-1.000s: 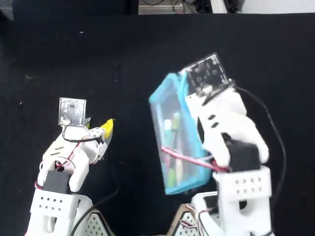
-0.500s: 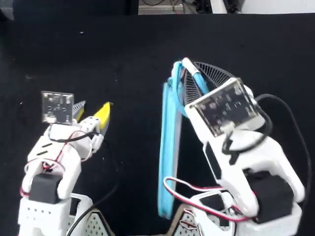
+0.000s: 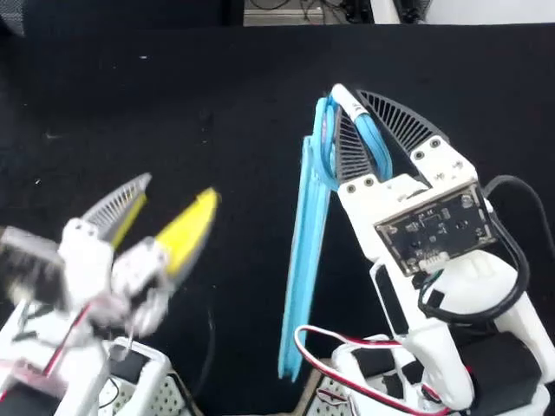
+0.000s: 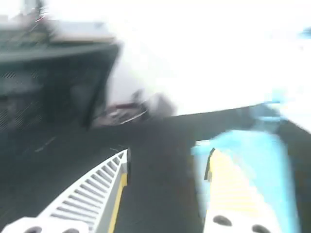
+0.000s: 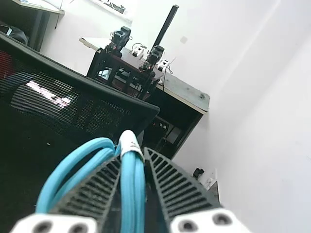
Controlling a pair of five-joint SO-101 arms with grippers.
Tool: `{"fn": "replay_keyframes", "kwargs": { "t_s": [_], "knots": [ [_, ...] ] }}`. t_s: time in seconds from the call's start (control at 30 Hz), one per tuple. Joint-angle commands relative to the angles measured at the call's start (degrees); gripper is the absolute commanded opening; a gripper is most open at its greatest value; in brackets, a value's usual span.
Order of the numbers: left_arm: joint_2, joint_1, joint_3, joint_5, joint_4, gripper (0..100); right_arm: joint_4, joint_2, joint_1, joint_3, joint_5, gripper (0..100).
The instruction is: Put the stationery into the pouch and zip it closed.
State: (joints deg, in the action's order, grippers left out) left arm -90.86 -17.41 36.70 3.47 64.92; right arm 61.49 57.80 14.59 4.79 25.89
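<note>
The blue pouch (image 3: 303, 260) hangs edge-on above the black table, so its contents are hidden. My right gripper (image 3: 349, 102) holds it by the top end, raised well above the table. In the right wrist view that gripper (image 5: 131, 148) is shut on the pouch's blue strap loop, with a white tag (image 5: 128, 141) poking out between the ribbed fingers. To the pouch's left, my left gripper (image 3: 176, 191) is raised and open, with nothing between its white finger and yellow finger. The left wrist view shows this gripper (image 4: 165, 155) open, with the pouch (image 4: 272, 145) a blurred blue shape behind the yellow finger (image 4: 233, 194).
The black table (image 3: 217, 78) stretches far and left of the pouch. A red and white cable (image 3: 342, 368) loops at the right arm's base near the front edge. A desk with equipment (image 5: 141, 53) stands in the room behind.
The right arm has lifted the pouch higher and turned it from face-on to edge-on. The left arm has risen and swung towards the pouch, its fingers spreading wider.
</note>
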Motion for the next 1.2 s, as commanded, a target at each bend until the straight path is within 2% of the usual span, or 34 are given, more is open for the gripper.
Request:
{"fn": "replay_keyframes", "kwargs": {
  "t_s": [0.0,0.13,0.33,0.47,0.73,0.87,1.17],
  "knots": [
    [-2.9,-11.03,-2.33,0.35,2.11,27,-2.55,-1.89,0.7,-2.95,0.18,1.0],
    [-2.99,-17.1,3.82,0.18,-0.79,27,-2.37,-1.89,2.2,-2.95,0.18,1.0],
    [-2.29,-22.64,9.8,0.09,-7.65,27,1.05,-1.89,5.19,-2.95,0.18,1.0],
    [3.08,-24.57,12.97,-2.02,-10.73,27,1.14,-1.89,5.45,-2.86,0.09,1.0],
    [16.53,-24.57,10.42,-1.85,-19.16,27,1.41,-1.89,5.54,-2.68,0.09,1.0],
    [22.33,-23.87,10.42,-1.85,-20.13,27,2.37,-1.89,5.54,-2.95,0.26,1.0],
    [21.8,-13.76,10.86,-2.29,-19.52,27,2.37,0.13,5.45,-2.95,0.44,1.0]
  ]
}}
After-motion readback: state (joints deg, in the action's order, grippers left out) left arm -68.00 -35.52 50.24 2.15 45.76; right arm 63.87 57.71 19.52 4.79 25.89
